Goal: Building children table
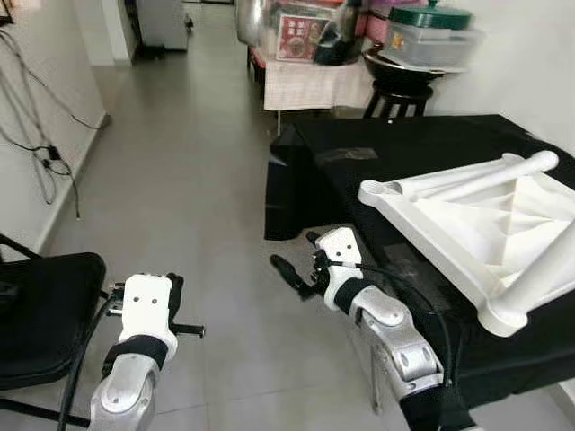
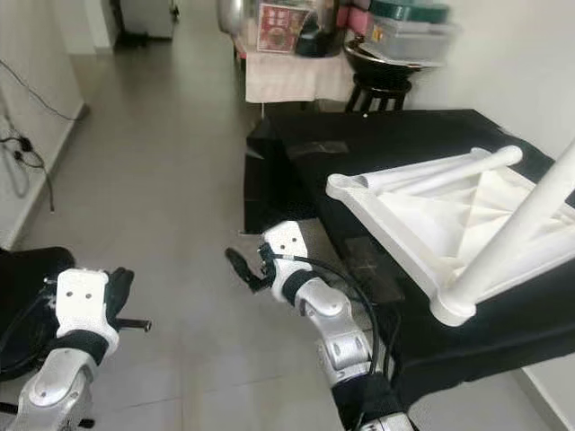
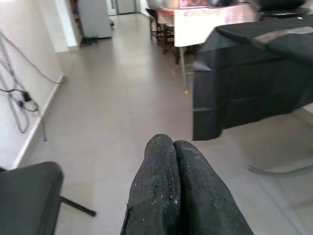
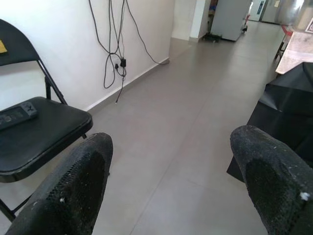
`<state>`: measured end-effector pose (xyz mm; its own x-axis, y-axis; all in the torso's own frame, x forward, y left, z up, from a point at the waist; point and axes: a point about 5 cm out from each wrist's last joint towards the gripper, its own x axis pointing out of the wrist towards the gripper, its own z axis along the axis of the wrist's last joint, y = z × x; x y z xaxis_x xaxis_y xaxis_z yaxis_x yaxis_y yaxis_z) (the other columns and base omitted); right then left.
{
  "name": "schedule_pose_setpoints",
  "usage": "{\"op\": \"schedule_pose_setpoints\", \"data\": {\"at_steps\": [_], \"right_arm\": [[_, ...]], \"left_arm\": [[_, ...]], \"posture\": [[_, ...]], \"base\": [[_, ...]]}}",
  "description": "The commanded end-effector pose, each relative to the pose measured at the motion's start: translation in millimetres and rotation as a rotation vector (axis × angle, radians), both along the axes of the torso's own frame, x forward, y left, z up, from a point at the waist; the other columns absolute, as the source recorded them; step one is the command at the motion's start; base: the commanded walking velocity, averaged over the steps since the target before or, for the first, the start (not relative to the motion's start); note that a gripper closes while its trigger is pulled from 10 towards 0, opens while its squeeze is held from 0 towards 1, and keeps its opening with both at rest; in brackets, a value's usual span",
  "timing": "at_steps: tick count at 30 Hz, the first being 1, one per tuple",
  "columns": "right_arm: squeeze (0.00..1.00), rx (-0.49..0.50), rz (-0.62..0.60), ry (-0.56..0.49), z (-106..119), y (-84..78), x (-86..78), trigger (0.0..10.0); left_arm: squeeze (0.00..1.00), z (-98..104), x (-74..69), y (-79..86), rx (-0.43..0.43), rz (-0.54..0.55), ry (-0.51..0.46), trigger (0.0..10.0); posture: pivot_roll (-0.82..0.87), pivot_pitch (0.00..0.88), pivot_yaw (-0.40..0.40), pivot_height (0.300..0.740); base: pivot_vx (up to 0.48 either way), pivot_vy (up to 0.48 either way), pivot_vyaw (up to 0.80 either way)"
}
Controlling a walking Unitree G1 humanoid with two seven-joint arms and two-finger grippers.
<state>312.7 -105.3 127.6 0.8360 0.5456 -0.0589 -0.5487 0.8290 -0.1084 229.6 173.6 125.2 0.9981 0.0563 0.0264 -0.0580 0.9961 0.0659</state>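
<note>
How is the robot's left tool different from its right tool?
The left tool has its two black fingers pressed shut, while the right tool holds its fingers wide apart. The left tool sits near the black folding chair; the right tool is beside the black-covered table carrying the upside-down white plastic children's table. Both hold nothing.

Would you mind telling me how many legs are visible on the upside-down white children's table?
2. One leg lies across the far side of the white table; another leg rises from the near corner towards the camera. Others may lie outside the frame.
</note>
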Motion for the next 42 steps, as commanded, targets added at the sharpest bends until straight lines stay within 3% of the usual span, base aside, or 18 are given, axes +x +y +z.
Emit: {"op": "schedule_pose_setpoints", "data": {"at_steps": [1,7,11,42], "right_arm": [[0.00,-0.021,-0.010,0.008,-0.5,-2.6,0.4,10.0],[0.00,-0.030,-0.011,0.018,-1.1,-1.8,0.4,10.0],[0.00,-0.032,-0.007,0.016,-0.6,-1.4,0.4,10.0],[0.00,-0.015,0.040,0.014,-0.6,3.4,-3.4,10.0]], "left_arm": [[0.00,-2.2,-1.4,0.7,0.000,-0.002,0.013,10.0],[0.00,-2.6,-1.0,0.9,-0.003,-0.004,0.013,10.0],[0.00,-2.7,-1.0,0.8,-0.003,-0.006,0.013,10.0],[0.00,-3.0,-1.9,-0.3,0.010,-0.026,0.017,10.0]], "posture": [[-0.27,0.012,-0.078,0.740],[-0.27,0.011,-0.078,0.740],[-0.27,0.011,-0.078,0.740],[-0.27,0.009,-0.072,0.740]], "base": [[0.000,0.000,0.00],[0.000,0.000,0.00],[0.315,0.000,-0.73],[0.348,0.000,0.05]]}}
